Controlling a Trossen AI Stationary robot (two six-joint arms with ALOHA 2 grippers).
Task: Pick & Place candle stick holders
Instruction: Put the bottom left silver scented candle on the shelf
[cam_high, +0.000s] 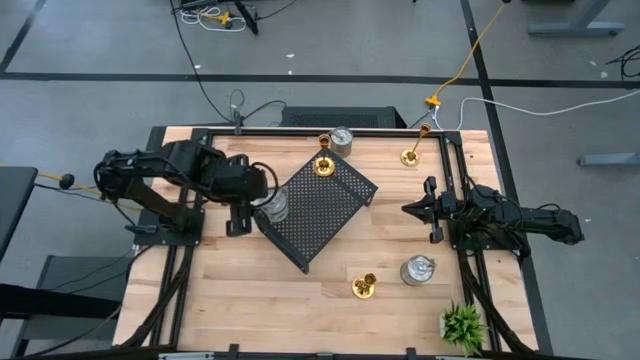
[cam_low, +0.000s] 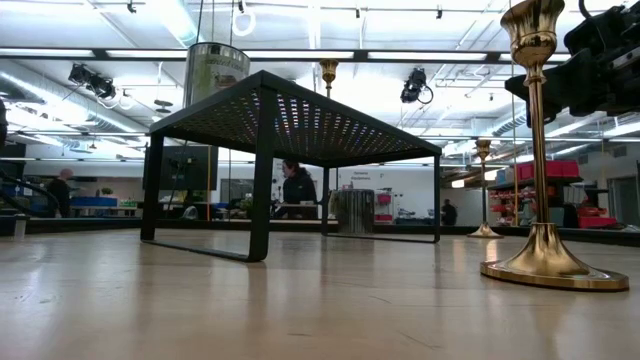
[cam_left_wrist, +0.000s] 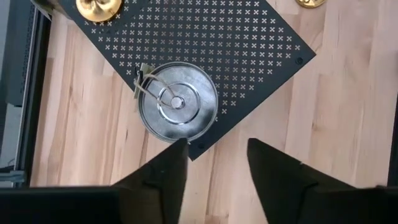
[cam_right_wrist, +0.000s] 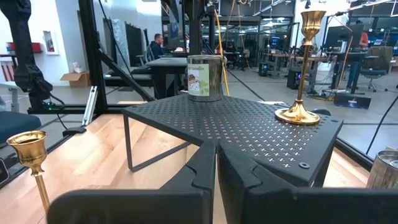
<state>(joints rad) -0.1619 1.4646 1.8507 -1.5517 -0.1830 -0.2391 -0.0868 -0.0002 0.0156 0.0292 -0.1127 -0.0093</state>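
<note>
Your left gripper (cam_left_wrist: 214, 163) hangs directly above the black perforated tray's (cam_high: 322, 222) nine o'clock corner, its two fingers (cam_left_wrist: 168, 171) parted with clear air between them and nothing held. Just beyond the fingertips, a squat silver can (cam_left_wrist: 177, 102) stands upright on that corner of the tray, apart from the fingers; the wrist view looks straight down onto its round lid.

Your right gripper (cam_right_wrist: 216, 163) waits at the table's three o'clock edge, fingers pressed together and empty, pointing across at the tray.

One gold holder (cam_high: 324, 163) stands on the tray's twelve o'clock corner. On the bare wood, a second silver can (cam_high: 341, 139) sits just beyond that corner near the far rail, and another gold holder (cam_high: 411, 155) stands toward one o'clock. At five o'clock of the tray, a gold holder (cam_high: 364, 287) and a silver can (cam_high: 417, 270) stand near each other, with the small green plant (cam_high: 462, 323) farther out at the table's near edge
</note>
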